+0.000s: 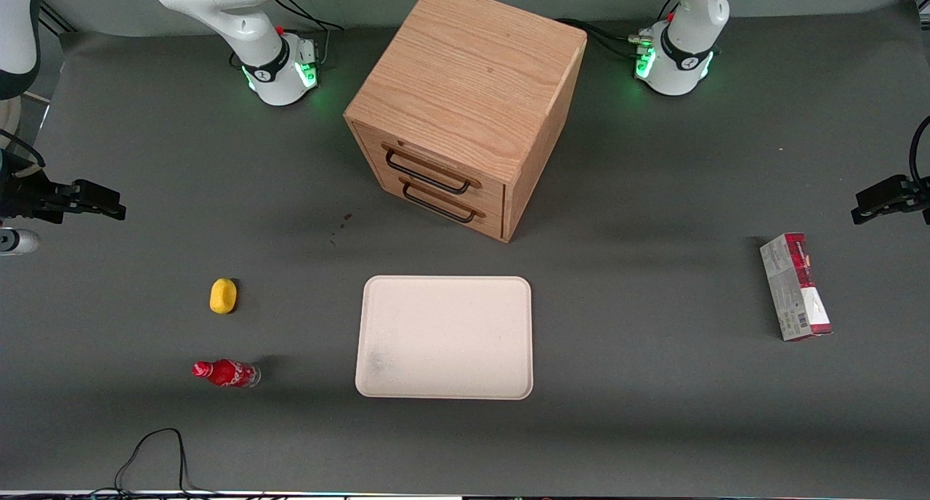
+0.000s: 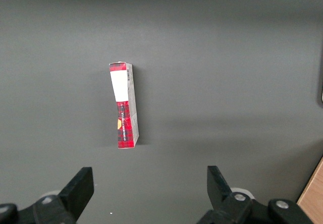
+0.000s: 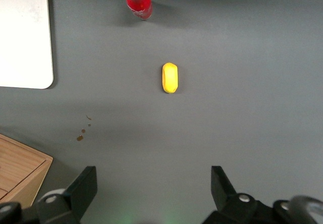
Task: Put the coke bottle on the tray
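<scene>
The coke bottle (image 1: 227, 373) stands upright on the grey table, red cap pointing up. It sits beside the tray toward the working arm's end, nearer the front camera than the yellow lump. It also shows in the right wrist view (image 3: 139, 1). The cream tray (image 1: 445, 336) lies flat in front of the cabinet's drawers, with nothing on it; its corner shows in the right wrist view (image 3: 22, 37). My right gripper (image 1: 116, 208) hangs high at the working arm's end, well away from the bottle. It is open and empty (image 3: 154, 176).
A yellow oval lump (image 1: 223, 296) (image 3: 170, 77) lies between gripper and bottle. A wooden drawer cabinet (image 1: 465, 100) stands mid-table. A red-and-grey carton (image 1: 795, 285) (image 2: 123, 105) lies toward the parked arm's end. A black cable (image 1: 156, 449) loops at the table's front edge.
</scene>
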